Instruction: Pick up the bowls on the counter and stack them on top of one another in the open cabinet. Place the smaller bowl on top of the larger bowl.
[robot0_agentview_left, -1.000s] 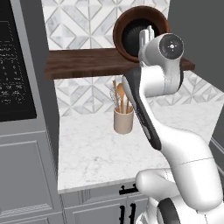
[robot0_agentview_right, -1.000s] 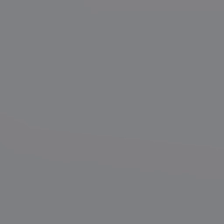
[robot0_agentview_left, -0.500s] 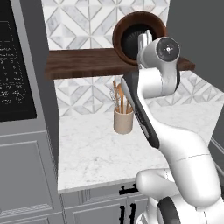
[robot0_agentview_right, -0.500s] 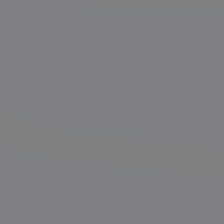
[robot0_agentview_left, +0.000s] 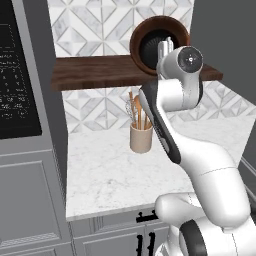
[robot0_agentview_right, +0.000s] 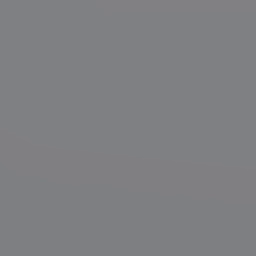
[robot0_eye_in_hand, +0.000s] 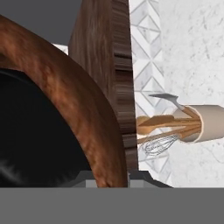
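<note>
Left base view: we are seeing the larger bowl (robot0_agentview_left: 159, 44) tipped on its side above the open cabinet (robot0_agentview_left: 100, 72), its dark inside facing us, rim right at the gripper (robot0_agentview_left: 165, 50). We are holding it, apparently by the rim; finger spread we cannot tell. Below sits the utensil holder (robot0_agentview_left: 141, 138) on the counter (robot0_agentview_left: 110, 175).

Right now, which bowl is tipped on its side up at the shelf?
The large reddish-brown wooden bowl, its dark opening facing out above the shelf. No second bowl is clearly distinguishable.
</note>
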